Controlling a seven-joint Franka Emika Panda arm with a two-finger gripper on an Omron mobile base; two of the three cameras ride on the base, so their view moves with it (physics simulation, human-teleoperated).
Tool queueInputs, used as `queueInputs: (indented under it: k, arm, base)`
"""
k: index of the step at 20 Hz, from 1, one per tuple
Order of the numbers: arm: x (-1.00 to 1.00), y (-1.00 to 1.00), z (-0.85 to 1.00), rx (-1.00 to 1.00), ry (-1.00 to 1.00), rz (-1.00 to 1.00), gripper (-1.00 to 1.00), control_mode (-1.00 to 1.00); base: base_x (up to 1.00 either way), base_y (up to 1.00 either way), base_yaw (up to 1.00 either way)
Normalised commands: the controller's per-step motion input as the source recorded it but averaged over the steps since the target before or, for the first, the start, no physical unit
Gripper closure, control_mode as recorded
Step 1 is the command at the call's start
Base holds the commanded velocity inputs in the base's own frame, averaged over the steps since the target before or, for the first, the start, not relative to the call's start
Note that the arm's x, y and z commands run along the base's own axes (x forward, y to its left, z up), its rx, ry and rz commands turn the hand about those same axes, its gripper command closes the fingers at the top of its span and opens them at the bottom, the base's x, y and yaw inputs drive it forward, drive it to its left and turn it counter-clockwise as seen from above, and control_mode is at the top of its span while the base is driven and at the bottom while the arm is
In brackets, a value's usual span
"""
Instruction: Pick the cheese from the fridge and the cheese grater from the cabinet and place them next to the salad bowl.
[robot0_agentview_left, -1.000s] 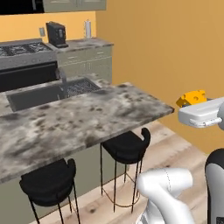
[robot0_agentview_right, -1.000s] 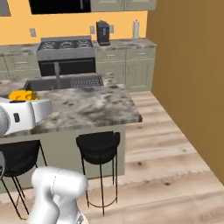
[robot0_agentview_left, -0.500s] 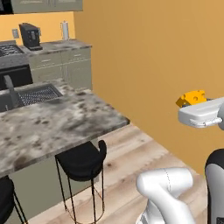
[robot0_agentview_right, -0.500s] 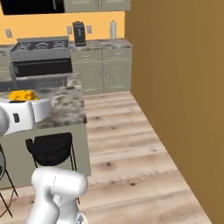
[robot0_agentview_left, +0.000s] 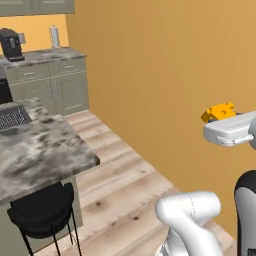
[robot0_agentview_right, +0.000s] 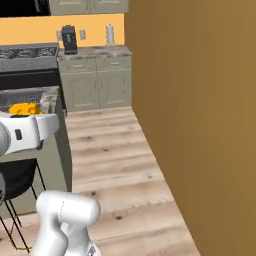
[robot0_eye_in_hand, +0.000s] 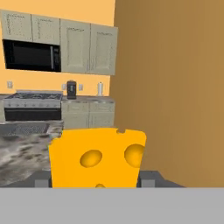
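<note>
Cheese (robot0_eye_in_hand: 97, 157) is out of the fridge, pinched in the claw (robot0_eye_in_hand: 94, 181), riding high beside the marble worktop (robot0_agentview_left: 40, 155); salad bowl drop and grater fetch remain

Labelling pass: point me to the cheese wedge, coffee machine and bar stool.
Yellow-orange holed cheese wedge (robot0_eye_in_hand: 97, 158), hand view, front face.
Black coffee machine (robot0_agentview_right: 69, 39), right base view, body.
Black round bar stool (robot0_agentview_left: 41, 217), left base view, seat.

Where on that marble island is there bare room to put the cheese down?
The island top is bare from its near corner back to the sink. The cheese sits in the gripper. A stool crowds underneath.
</note>
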Motion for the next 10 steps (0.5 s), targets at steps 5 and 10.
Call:
queueInputs:
  k: [5,10]
  arm:
    - [0.0,0.0,0.0,0.0,0.0,0.0,1.0,1.0]
    - [0.0,0.0,0.0,0.0,0.0,0.0,1.0,1.0]
  base:
    - [0.8,-0.79,0.02]
    - [1.0,-0.13,0.11]
